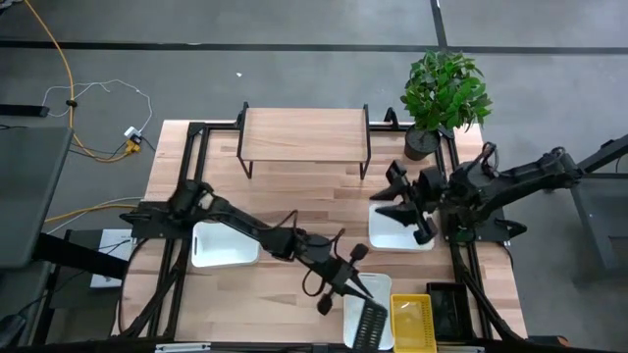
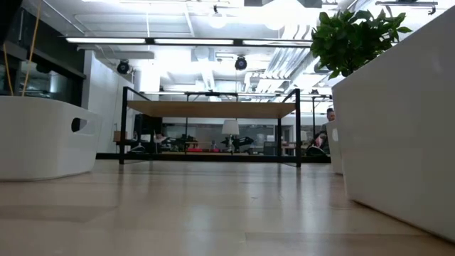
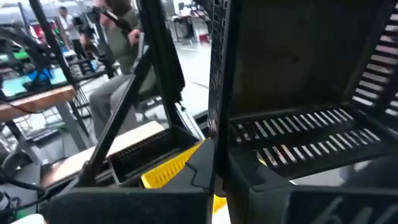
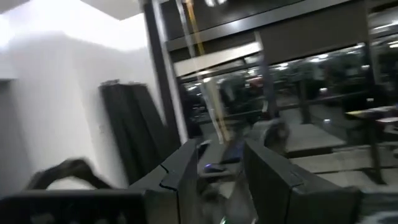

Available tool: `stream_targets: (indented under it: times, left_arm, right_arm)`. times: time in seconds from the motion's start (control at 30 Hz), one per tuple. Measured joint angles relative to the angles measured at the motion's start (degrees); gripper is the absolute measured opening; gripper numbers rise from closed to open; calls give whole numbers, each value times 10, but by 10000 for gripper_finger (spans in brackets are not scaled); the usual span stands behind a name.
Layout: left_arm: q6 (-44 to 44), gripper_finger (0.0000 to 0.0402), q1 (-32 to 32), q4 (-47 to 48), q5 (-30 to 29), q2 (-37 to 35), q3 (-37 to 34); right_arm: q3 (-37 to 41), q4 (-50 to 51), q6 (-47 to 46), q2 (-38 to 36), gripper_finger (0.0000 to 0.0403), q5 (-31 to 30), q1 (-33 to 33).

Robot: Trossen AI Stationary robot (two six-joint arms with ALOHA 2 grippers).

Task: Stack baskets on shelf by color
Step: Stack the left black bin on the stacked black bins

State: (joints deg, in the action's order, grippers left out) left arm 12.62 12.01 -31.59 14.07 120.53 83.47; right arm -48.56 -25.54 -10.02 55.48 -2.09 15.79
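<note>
A robotics lab or workshop is showing here; exposed ducts (image 2: 213, 71) and strip lights (image 2: 121, 40) are running overhead; benches (image 3: 37, 102) are crowding the background; cables (image 1: 88, 118) are trailing over grey floor (image 1: 294, 59).

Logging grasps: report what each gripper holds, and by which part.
Left gripper: appears to hold a dark slatted basket by its rim. Right gripper, over a white basket: nothing seen held.
</note>
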Motion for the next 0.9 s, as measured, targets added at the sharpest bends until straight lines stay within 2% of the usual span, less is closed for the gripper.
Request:
stream_targets:
  times: [0.13,0.37,0.6,0.73,0.9]
  left_arm:
    - [-4,0,-4,1,-13,53,67]
    - [25,0,-4,97,-87,166,258]
    - [24,0,-15,102,-145,274,419]
    - [7,0,-24,111,-154,312,484]
    - [-3,0,-35,140,-154,341,515]
  right_arm:
    - [-14,20,0,0,119,-20,0]
    - [-17,29,-5,0,119,-20,0]
    - [-17,35,-35,0,119,-20,0]
    - [-17,47,-34,0,119,-25,0]
    - [-17,62,-16,0,119,-63,0]
